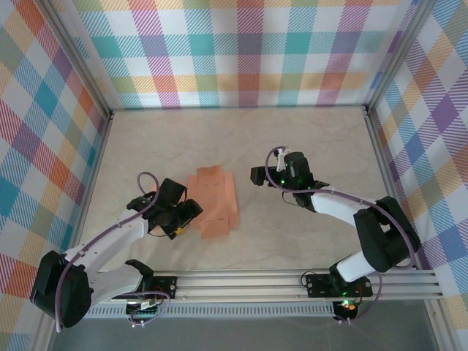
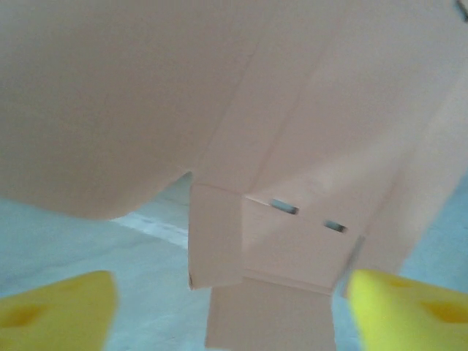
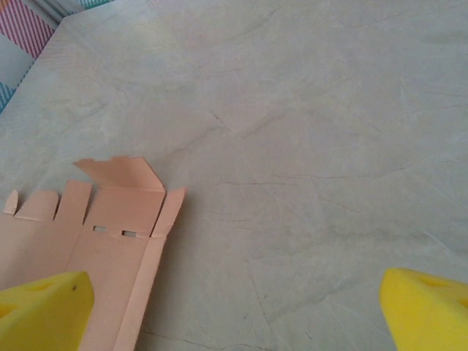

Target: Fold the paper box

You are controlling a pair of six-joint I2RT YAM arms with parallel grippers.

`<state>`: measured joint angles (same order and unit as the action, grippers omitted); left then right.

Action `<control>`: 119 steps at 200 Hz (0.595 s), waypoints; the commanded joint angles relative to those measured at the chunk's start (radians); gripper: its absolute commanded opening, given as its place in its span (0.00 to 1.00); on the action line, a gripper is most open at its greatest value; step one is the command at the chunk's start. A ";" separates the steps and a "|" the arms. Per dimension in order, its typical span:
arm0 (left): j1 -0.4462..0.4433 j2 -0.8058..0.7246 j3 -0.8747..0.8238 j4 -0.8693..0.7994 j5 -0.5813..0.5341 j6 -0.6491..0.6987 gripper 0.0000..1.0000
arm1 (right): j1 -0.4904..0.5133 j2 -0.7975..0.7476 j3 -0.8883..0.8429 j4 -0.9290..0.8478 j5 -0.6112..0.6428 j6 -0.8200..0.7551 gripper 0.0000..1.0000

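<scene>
The paper box (image 1: pixel 213 200) is a salmon-orange die-cut sheet lying mostly flat on the table, left of centre. My left gripper (image 1: pixel 186 219) sits at its lower left edge. In the left wrist view the sheet (image 2: pixel 219 110) looms close, with creased panels and two small slots. The left gripper (image 2: pixel 234 314) is open, its yellow fingertips (image 2: pixel 58 311) spread wide on either side of a narrow flap. My right gripper (image 1: pixel 257 175) hovers to the right of the sheet. It is open (image 3: pixel 235 314) over bare table, and the sheet's tabbed corner (image 3: pixel 95 248) lies at the lower left of that view.
The marble-look table (image 1: pixel 307 139) is ringed by checkered walls (image 1: pixel 241 51) at the back and both sides. An aluminium rail (image 1: pixel 292 281) carrying the arm bases runs along the near edge. Bare table stretches behind and to the right of the sheet.
</scene>
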<state>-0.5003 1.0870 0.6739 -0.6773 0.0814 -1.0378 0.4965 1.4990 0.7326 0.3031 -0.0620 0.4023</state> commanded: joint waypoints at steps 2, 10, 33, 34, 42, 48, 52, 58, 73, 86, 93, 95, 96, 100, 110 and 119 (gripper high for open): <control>-0.003 -0.021 0.090 -0.192 -0.162 0.112 1.00 | -0.006 0.006 0.058 -0.039 -0.057 0.048 1.00; -0.003 -0.019 0.118 -0.204 -0.193 0.141 1.00 | -0.006 0.005 0.062 -0.054 -0.062 0.072 1.00; -0.003 0.037 0.192 -0.137 -0.176 0.262 1.00 | -0.006 0.005 0.066 -0.098 -0.080 0.153 1.00; -0.003 0.040 0.195 -0.132 -0.172 0.269 1.00 | -0.006 0.005 0.065 -0.098 -0.081 0.155 1.00; -0.001 0.086 0.227 -0.102 -0.154 0.316 1.00 | -0.005 0.010 0.054 -0.092 -0.092 0.197 1.00; 0.000 0.131 0.253 -0.085 -0.146 0.356 1.00 | -0.006 0.013 0.046 -0.091 -0.101 0.228 1.00; 0.002 0.161 0.274 -0.078 -0.147 0.379 1.00 | -0.006 0.014 0.041 -0.091 -0.107 0.249 1.00; 0.007 0.207 0.305 -0.074 -0.152 0.405 1.00 | -0.005 0.018 0.031 -0.086 -0.118 0.274 0.99; 0.027 0.312 0.358 -0.047 -0.170 0.465 0.97 | -0.004 0.029 -0.001 -0.051 -0.150 0.357 0.90; 0.055 0.384 0.376 -0.013 -0.206 0.481 0.92 | -0.003 0.054 -0.020 -0.001 -0.203 0.399 0.84; 0.071 0.416 0.383 0.008 -0.206 0.494 0.89 | 0.000 0.070 -0.023 0.015 -0.226 0.417 0.82; 0.077 0.425 0.382 0.014 -0.202 0.497 0.88 | 0.000 0.076 -0.024 0.018 -0.233 0.421 0.81; 0.079 0.429 0.382 0.017 -0.201 0.498 0.88 | 0.001 0.079 -0.023 0.021 -0.238 0.423 0.80; 0.090 0.443 0.379 0.035 -0.192 0.503 0.85 | 0.005 0.089 -0.025 0.029 -0.251 0.433 0.78; 0.116 0.467 0.366 0.065 -0.167 0.502 0.78 | 0.016 0.117 -0.027 0.050 -0.269 0.455 0.72; 0.134 0.478 0.342 0.093 -0.149 0.500 0.72 | 0.033 0.135 -0.023 0.060 -0.273 0.464 0.66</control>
<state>-0.4183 1.5349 1.0367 -0.6525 -0.0792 -0.5983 0.5018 1.5841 0.7216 0.2932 -0.2512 0.7650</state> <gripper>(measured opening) 0.786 0.724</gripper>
